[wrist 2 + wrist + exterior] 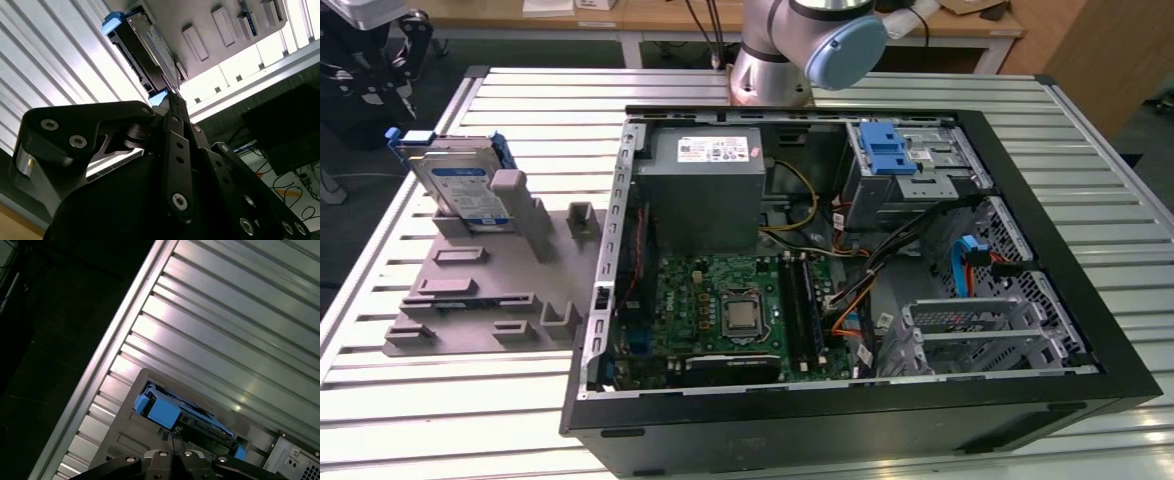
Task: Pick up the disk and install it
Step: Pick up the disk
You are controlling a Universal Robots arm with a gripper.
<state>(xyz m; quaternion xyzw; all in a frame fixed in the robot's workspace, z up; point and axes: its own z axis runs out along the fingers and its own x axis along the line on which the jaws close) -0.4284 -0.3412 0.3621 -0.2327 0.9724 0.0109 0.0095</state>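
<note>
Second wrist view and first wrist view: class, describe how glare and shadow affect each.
In the second wrist view the table slats glare white, leaving the disk's side and gripper dark; in the first wrist view glare streaks the slats, yet the disk reads clearly.

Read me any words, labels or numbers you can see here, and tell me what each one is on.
Label on the disk: print too small to read.
Label on the power supply box: print blurred, unreadable.
Markings on the processor: too small to read.
No text here can be quoted.

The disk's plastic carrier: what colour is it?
Blue; the carrier shows best in the first wrist view.
</note>
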